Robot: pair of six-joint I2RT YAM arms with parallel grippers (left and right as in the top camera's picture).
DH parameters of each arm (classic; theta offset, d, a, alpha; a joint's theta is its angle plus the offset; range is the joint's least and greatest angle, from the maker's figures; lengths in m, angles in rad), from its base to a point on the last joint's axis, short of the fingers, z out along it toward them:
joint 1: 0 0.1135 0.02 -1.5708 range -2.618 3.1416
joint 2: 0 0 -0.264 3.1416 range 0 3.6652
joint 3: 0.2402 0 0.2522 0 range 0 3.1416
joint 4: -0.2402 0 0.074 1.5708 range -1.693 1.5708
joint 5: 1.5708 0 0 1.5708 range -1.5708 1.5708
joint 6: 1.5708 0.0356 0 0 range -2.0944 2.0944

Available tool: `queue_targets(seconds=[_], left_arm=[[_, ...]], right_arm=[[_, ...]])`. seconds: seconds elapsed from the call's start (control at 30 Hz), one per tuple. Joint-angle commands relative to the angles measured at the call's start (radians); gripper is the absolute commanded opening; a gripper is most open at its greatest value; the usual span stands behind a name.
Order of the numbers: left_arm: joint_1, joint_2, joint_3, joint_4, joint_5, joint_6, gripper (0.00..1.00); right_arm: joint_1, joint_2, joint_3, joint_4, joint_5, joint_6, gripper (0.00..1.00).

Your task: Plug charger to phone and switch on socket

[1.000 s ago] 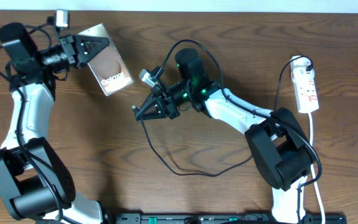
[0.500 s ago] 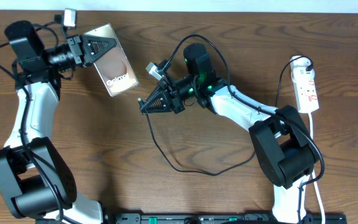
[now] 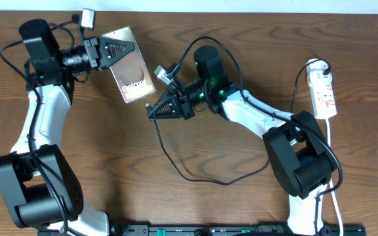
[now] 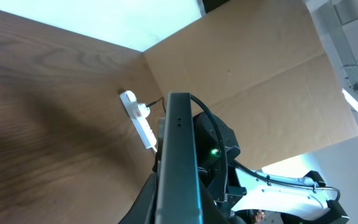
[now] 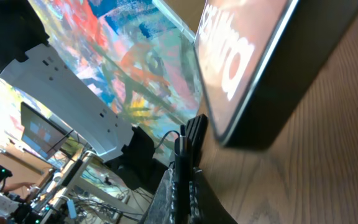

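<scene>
My left gripper (image 3: pixel 118 50) is shut on the phone (image 3: pixel 134 69), a bronze-brown slab with white "Galaxy" lettering, held above the table at the upper left. In the left wrist view the phone (image 4: pixel 179 162) shows edge-on between the jaws (image 4: pixel 178 214). My right gripper (image 3: pixel 155 111) is shut on the charger plug (image 5: pixel 191 140), its tip just below the phone's lower end (image 5: pixel 260 68). The black charger cable (image 3: pixel 195 178) loops over the table toward the front. The white socket strip (image 3: pixel 324 95) lies at the far right, also in the left wrist view (image 4: pixel 143 123).
The strip's white cord (image 3: pixel 330 157) runs down the right side past the right arm's base (image 3: pixel 300 164). The left arm's base (image 3: pixel 35 190) stands at the lower left. A black rail (image 3: pixel 241 230) runs along the table's front edge.
My left gripper has carried the phone to the right, toward the right gripper. The right gripper shifted slightly, then held still with the plug.
</scene>
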Motion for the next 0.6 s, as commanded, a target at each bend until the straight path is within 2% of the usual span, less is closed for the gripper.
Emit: queue_targets(seconds=[0.0, 0.57], left_arm=[[-0.018, -0.011, 0.005, 0.006, 0.032, 0.027, 0.07], [-0.035, -0.011, 0.005, 0.005, 0.032, 0.032, 0.07]], right_arm=[[0.002, 0.003, 0.009, 0.009, -0.013, -0.02, 0.01], [-0.002, 0.003, 0.009, 0.012, 0.021, -0.019, 0.01]])
